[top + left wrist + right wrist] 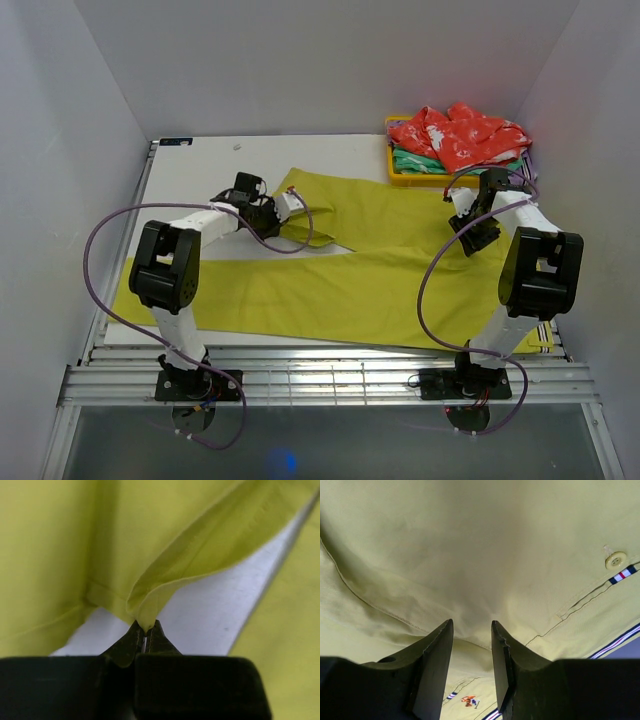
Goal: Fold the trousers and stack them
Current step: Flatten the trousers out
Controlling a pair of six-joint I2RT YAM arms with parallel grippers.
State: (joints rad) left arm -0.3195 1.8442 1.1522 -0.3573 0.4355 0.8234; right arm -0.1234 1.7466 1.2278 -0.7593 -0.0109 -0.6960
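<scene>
- The mustard trousers [380,270] lie spread across the white counter [200,165], waist toward the right arm, legs running out to the left.
- The near leg stretches along the front of the counter to its left edge. The other leg angles away toward the back, and a wedge of bare counter shows between the two.
- The left claw [145,632] is pinched tight on a doubled edge of the far leg, its tips together with a fold of cloth caught between them. The cloth rises off the counter from that point.
- The right claw [472,630] sits over the waist end with its fingers apart, gripping nothing; yellow cloth fills the gap behind them.
- In the right wrist view, a pale button [615,560] and a red-white-blue striped tab [622,575] mark a pocket seam. A striped strip runs along the waistband edge, and a small embroidered emblem [469,700] sits low between the fingers.
- At the back right corner, a yellow bin [400,178] holds a red patterned garment [460,135] on top of a green one [415,160], just beyond the trousers.
</scene>
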